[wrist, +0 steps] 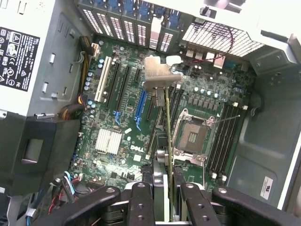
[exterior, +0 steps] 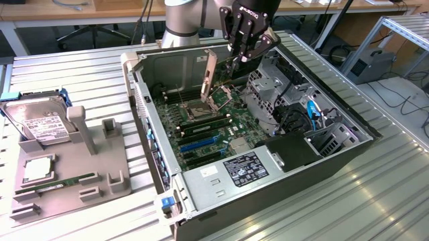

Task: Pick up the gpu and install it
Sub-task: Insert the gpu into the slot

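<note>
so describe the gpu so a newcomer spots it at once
Find the open computer case on the metal table. Above its motherboard hangs the claw, shut on the gpu: a thin card held edge-on, with a pale metal bracket.

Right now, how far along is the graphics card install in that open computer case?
Done: the gpu is picked up and carried over the open case. In hand: the claw is shut on its edge, holding it on edge above the motherboard, bracket end hanging free. Left: the card is not seated in any slot. The hard drive and memory stick sit on the grey holder at the exterior view's left.
</note>
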Robot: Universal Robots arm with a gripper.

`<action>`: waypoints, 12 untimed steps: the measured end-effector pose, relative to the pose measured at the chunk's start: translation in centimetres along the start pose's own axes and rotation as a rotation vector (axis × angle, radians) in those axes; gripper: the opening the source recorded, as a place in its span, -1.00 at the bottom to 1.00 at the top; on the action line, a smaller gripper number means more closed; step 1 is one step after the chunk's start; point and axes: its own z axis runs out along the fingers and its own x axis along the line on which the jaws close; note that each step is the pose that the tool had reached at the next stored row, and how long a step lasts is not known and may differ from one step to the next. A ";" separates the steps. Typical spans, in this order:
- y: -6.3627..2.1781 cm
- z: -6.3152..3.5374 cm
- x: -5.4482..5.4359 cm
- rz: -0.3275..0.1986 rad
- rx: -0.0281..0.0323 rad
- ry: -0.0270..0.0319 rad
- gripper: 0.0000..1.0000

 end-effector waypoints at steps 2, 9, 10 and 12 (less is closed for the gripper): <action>0.00 0.00 0.0 -0.004 -0.0001 0.0002 -0.45; 0.00 0.01 0.0 -0.017 -0.0004 0.0006 -0.45; 0.00 0.01 0.0 -0.020 -0.0005 0.0008 -0.45; 0.00 0.01 0.0 -0.024 -0.0006 0.0009 -0.45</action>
